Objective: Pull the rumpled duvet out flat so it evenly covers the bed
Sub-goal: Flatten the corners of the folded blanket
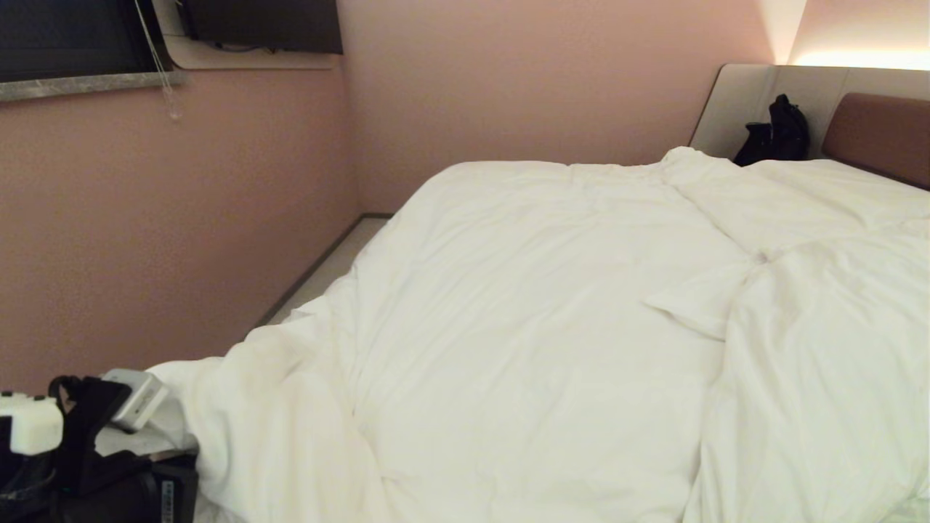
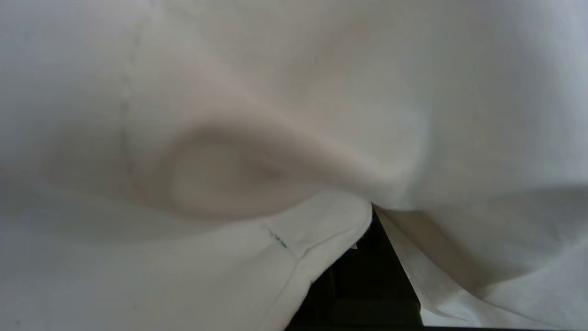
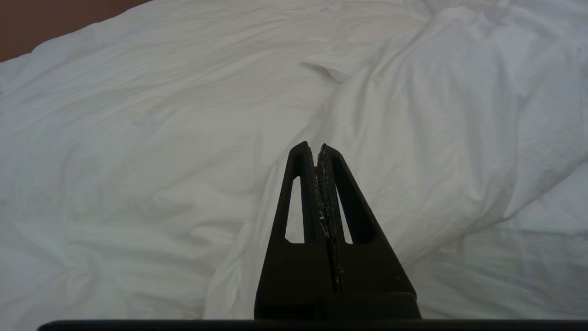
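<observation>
While the left pincer (image 2: 363, 276) grips it, the duvet (image 1: 538, 327) drapes rightward.

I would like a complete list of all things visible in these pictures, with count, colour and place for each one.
duvet: one, white, rumpled over the bed, a folded flap near its right half
bed: one, beige-and-brown headboard at far right
bag: one, black, against the headboard
walls: pink, left and behind
floor strip: pale, between wall and bed
window sill: one, grey, upper left
left gripper: black, shut on the duvet, at the near left corner
right gripper: black, shut, empty, above the duvet
</observation>
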### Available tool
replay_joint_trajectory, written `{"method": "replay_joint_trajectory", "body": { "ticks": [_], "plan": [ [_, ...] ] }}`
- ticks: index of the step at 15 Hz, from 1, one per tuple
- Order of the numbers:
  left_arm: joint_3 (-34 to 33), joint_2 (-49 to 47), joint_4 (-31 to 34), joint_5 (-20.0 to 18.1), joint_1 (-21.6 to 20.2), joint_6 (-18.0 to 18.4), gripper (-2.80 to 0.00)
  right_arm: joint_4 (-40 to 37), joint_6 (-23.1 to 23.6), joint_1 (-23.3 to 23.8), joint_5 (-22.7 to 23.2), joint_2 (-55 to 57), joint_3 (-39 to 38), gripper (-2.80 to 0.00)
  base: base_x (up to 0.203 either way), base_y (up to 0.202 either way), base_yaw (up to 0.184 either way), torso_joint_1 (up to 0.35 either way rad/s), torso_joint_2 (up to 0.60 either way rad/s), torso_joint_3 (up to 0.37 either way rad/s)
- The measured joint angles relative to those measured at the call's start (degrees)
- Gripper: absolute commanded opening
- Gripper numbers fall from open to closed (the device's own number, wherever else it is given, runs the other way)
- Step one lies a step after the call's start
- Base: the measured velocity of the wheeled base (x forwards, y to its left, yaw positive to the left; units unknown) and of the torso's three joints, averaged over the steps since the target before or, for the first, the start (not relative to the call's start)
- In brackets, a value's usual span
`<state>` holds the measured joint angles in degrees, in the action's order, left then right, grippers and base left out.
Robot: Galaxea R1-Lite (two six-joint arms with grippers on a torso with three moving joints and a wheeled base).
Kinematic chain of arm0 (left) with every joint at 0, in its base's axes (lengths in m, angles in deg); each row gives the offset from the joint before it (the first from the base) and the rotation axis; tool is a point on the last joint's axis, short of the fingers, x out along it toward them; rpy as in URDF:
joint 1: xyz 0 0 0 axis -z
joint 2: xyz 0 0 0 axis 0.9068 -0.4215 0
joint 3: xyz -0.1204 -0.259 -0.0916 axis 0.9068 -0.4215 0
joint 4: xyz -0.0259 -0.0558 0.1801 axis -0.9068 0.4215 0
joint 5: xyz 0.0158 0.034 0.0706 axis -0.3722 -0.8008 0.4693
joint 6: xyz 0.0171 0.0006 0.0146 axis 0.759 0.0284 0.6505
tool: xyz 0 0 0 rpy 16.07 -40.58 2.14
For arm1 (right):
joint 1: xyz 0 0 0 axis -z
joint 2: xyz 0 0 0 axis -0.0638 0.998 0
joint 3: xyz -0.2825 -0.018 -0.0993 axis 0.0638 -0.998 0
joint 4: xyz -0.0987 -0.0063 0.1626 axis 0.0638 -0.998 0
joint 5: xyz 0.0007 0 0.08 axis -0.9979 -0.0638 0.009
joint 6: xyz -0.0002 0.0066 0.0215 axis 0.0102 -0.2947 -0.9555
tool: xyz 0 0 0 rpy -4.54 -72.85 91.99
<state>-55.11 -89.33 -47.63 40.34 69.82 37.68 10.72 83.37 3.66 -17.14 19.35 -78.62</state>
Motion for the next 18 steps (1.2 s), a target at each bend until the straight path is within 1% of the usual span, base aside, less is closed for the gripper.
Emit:
{"method": "replay_joint_trajectory", "body": {
  "ticks": [3,5,10,12,15,16,18],
  "plan": [
    [-2.55,1.13,-0.11,0.07,-0.13,-0.17,-2.80,-0.02,0.03,0.00,0.00,0.00,0.00,-2.80,0.000,0.000,0.000,0.000,0.00,0.000],
    [-3.79,2.01,0.14,0.09,-0.35,-1.11,-2.80,-0.02,0.05,0.00,0.00,0.00,0.00,-2.80,0.000,0.000,0.000,0.000,0.00,0.000],
    [-5.23,4.09,0.20,0.14,-0.50,-1.77,-2.80,-0.02,0.01,0.00,0.00,0.00,0.00,-2.80,0.000,0.000,0.000,0.000,0.00,0.000],
    [-5.49,6.08,1.14,1.72,-0.50,-1.68,-2.80,0.00,0.01,0.00,0.00,0.00,0.00,-2.80,0.000,0.000,0.000,0.000,0.00,0.000],
    [-6.30,11.02,4.19,6.26,-0.53,-1.71,-2.80,-0.01,0.00,0.00,0.00,0.00,0.00,-2.80,0.000,0.000,0.000,0.000,0.00,0.000],
    [-6.46,13.49,6.07,6.94,-0.53,-1.67,-2.80,0.00,0.03,0.00,0.00,0.00,0.00,-2.80,0.000,0.000,0.000,0.000,0.00,0.000],
    [-6.24,19.76,12.52,7.50,-0.54,-1.50,-2.80,-0.02,0.01,0.00,0.00,0.00,0.00,-2.80,0.000,0.000,0.000,0.000,0.00,0.000]
  ]
}}
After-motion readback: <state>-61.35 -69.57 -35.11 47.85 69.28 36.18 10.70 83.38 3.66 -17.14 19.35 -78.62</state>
